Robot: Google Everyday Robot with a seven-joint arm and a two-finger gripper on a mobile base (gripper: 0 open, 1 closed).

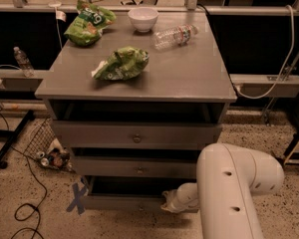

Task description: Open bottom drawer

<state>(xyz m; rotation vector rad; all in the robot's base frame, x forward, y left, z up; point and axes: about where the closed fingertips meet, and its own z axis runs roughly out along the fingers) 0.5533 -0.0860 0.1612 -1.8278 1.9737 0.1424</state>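
- Bottom drawer point(119, 202): lowest of three in the grey cabinet, bottom centre of frame. Its front stands forward of the middle drawer point(109, 167), with a dark open strip showing along its top edge.
- End effector point(170, 203): at the right end of the bottom drawer's front edge, low centre-right. Open or closed: cannot tell.
- The arm fills the lower right corner, just beside the cabinet's right front corner.
- Top drawer point(89, 132) also shows a dark gap above its front.
- Floor in front of the drawer, lower left: speckled, with a blue tape X point(78, 199) near the drawer's left corner and a black cable point(27, 214) further left.
- A wire basket point(40, 142) of small items leans at the cabinet's left side.
- Counter point(189, 76): two green bags point(122, 63) point(89, 21), a white bowl point(143, 18) and a clear bottle point(175, 35) lying on its side.
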